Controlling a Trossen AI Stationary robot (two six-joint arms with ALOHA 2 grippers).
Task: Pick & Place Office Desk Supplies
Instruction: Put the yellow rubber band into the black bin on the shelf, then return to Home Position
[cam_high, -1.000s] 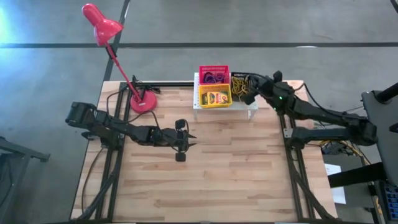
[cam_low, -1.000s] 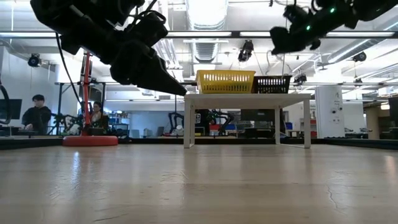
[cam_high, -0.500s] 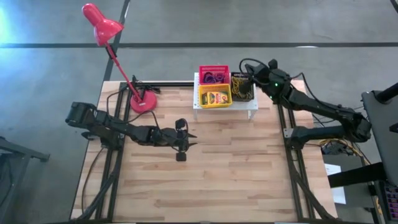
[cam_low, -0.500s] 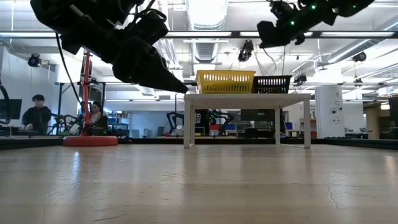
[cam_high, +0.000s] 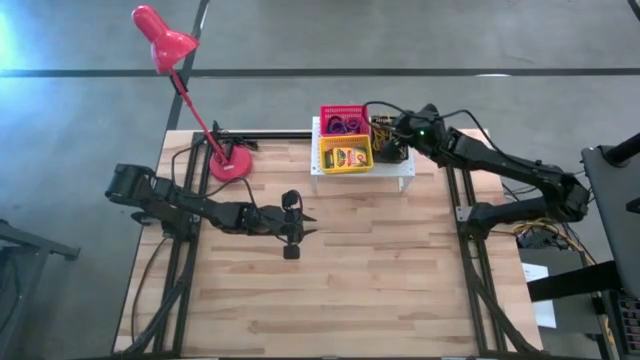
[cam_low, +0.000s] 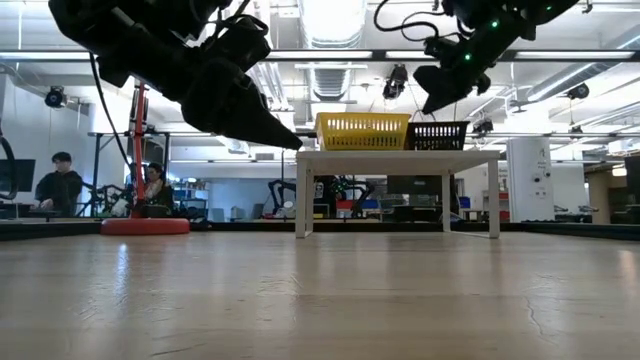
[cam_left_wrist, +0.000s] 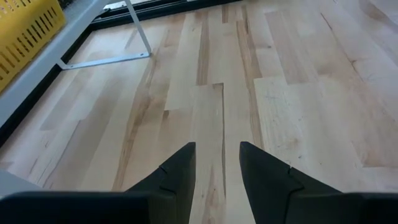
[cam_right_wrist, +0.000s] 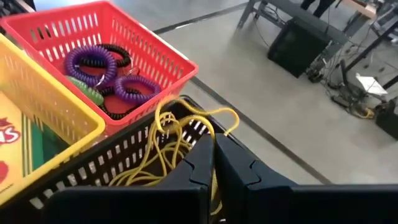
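Broadly open wooden table (cam_high: 380, 290) in front and to both sides of the left gripper (cam_high: 300, 226); baskets crowded together on the white shelf (cam_high: 405, 172) at the far edge. Since a second ago: right gripper (cam_high: 385, 128) swung from the black basket's outer side to over the black basket (cam_high: 388, 140), beside the pink-red basket (cam_high: 343, 120); left arm unchanged. Right arm stretched across, jaws pressed together above yellow loops (cam_right_wrist: 168, 149). Left gripper low over bare planks mid-table, fingers (cam_left_wrist: 177, 177) spread, holding nothing. Crayon box (cam_high: 346, 157) lying in the yellow basket (cam_high: 345, 168).
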